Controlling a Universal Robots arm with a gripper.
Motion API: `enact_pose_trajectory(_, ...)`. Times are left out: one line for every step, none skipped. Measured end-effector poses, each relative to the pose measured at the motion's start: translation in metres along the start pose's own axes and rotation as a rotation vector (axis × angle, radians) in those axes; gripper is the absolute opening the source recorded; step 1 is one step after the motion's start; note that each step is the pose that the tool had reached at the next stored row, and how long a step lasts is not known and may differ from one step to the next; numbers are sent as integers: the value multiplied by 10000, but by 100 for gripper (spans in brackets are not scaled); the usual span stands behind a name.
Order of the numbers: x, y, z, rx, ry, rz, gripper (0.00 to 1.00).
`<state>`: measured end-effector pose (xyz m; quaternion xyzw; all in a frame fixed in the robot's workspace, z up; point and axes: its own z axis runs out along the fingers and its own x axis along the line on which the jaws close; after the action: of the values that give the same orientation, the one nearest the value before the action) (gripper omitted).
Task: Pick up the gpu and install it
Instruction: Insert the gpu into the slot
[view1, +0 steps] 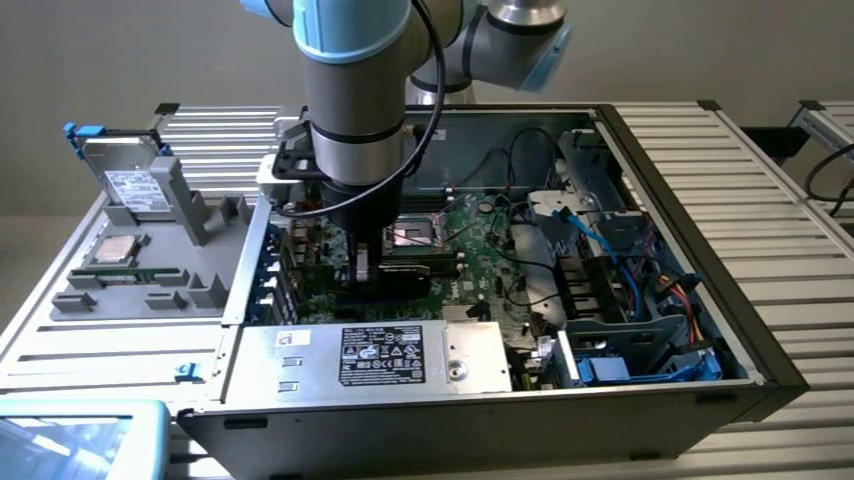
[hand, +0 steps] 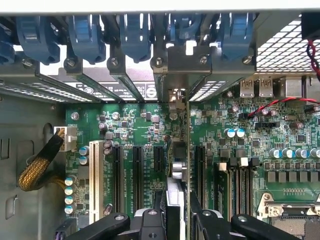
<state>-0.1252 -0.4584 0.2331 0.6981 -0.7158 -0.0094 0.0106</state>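
Step in hand: seating the card. The gripper (hand: 175, 220) is clenched on the gpu (hand: 176, 150), a thin black circuit card with a silver metal bracket at one end, seen edge-on in the wrist view. The card stands upright over the green motherboard (hand: 135, 130), among the long black expansion slots (hand: 137, 172), its bracket reaching toward the rear openings under the blue plastic retention clips (hand: 135, 35).

Judgement: card looks aligned with a slot; whether its edge is fully home I cannot tell. Next move calls for a straight push down, no tilt.

Writing: the black label (view1: 380, 355) on the silver power supply box (view1: 367, 360) carries white print, unreadable. Silkscreen on the board also illegible.
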Motion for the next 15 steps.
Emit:
enact_pose_trajectory(-1,0,1,0,1,1,28)
enact_pose_trajectory(-1,1,4,2,1,2,28)
enact_pose_trajectory(0,0,6,1,3,1,28)
enact_pose_trajectory(-1,-1,7,1,3,2,28)
enact_pose_trajectory(-1,-1,11,2,2,2,28)
enact_pose_trajectory(-1,-2,16,2,3,2,28)
enact_pose_trajectory(-1,-2,19,3,4,2,28)
enact_pose_trajectory(-2,-1,22,6,2,0,28)
enact_pose_trajectory(-1,6,24,11,0,-8,28)
enact_pose_trajectory(1,8,26,16,2,-34,28)
enact_pose_trajectory(3,17,28,17,0,-52,28)
enact_pose_trajectory(6,20,28,24,2,-73,28)
enact_pose_trajectory(7,21,27,22,5,-84,28)
enact_pose_trajectory(8,22,25,19,8,-85,28)
enact_pose_trajectory(8,27,25,18,9,-73,28)
